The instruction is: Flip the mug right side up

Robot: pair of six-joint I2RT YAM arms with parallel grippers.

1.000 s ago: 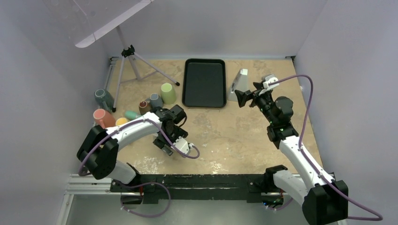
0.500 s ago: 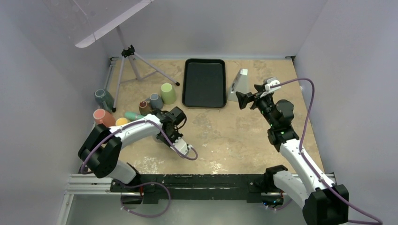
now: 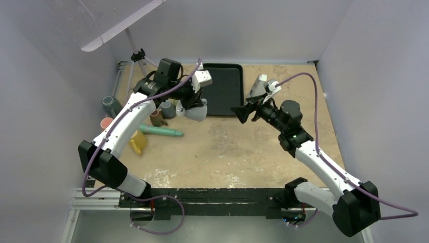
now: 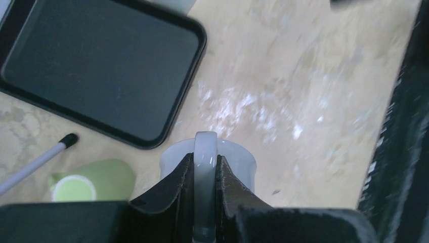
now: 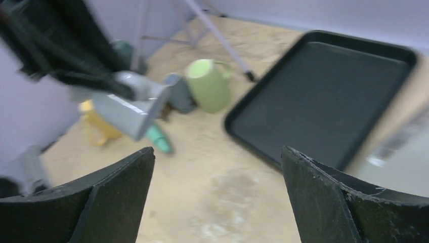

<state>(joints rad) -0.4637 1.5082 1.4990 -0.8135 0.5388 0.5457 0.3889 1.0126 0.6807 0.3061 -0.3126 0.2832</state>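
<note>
Since the earlier frame the left end effector (image 4: 205, 167) has been swung from low over the near-left counter up & away toward the far side. A pale grey ceramic mug (image 4: 235, 161) is now carried in it, apparently lifted clear of the beige mottled counter (image 3: 243, 152). Its fingers are clenched on the mug's handle. The mug body sits just beyond the fingertips, i.e. ahead of the end effector, w/ a black rectangular tray (image 4: 101, 66) further ahead-left and a green mug (image 4: 96, 179) off to the left side.

The right end effector (image 3: 242, 112) is spread wide w/ nothing held, apart to the mug's right, so the left arm is nearer, being already in contact.

The mug's long axis is judged to run approx. across the finger line, sloping toward the counter, w/ the handle turned back at the wrist. Whether the far end is mouth or base can't be told. The next move is judged to be a handover to the right end effector.
</note>
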